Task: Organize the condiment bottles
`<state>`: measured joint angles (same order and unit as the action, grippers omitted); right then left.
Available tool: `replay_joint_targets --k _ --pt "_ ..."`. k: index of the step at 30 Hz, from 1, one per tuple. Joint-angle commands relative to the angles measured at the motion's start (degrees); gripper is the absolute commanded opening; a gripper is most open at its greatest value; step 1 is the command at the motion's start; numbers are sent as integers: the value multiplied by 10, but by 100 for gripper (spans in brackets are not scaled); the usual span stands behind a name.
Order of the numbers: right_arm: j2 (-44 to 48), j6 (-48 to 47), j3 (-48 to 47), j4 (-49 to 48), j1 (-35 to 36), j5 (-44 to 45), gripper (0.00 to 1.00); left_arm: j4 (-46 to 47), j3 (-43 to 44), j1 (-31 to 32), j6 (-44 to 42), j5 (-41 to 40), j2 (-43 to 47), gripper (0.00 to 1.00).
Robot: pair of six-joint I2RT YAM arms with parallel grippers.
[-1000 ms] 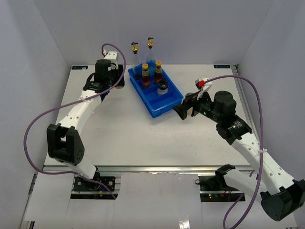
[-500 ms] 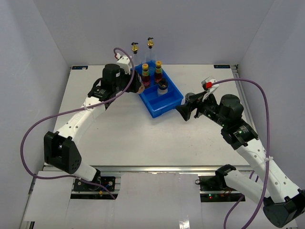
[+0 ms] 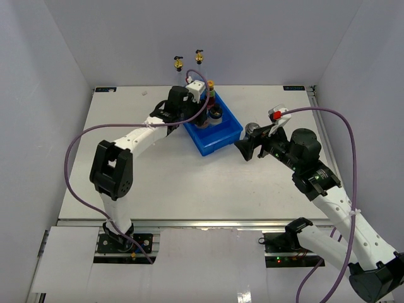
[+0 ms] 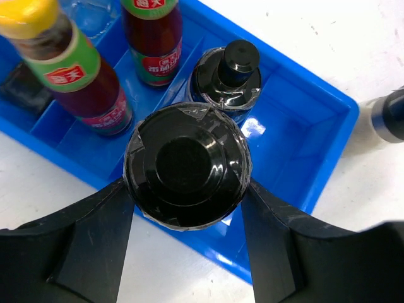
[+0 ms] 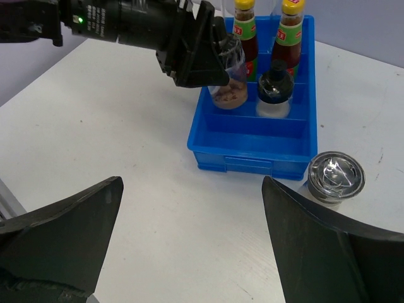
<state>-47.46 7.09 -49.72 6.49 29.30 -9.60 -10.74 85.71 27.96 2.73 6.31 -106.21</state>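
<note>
My left gripper (image 4: 187, 189) is shut on a squat black-capped jar (image 4: 187, 165), holding it at the blue tray (image 4: 319, 136). In the right wrist view this jar (image 5: 228, 88) has a clear body with brownish contents. The second black-capped jar (image 4: 226, 79) stands in the tray beside it. Two dark red sauce bottles (image 4: 76, 69) (image 4: 153, 38) stand one compartment further in. Two tall clear bottles with gold-black spouts (image 3: 178, 62) (image 3: 199, 57) stand at the tray's far end. My right gripper (image 5: 190, 189) is open and holds nothing, on the near side of the tray.
A silver-lidded round can (image 5: 334, 177) stands on the white table just right of the tray's near corner, close to my right fingers. Grey walls close the table at the back and on both sides. The left arm (image 3: 136, 139) reaches diagonally across the table's left half.
</note>
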Motion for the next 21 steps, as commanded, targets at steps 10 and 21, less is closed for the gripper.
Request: replay_joint_targets --k 10,21 --pt "19 3 13 -49 2 30 97 99 56 15 -63 -36 -76 0" --pt "13 2 26 -58 2 30 97 143 7 21 -65 -55 -77 4"
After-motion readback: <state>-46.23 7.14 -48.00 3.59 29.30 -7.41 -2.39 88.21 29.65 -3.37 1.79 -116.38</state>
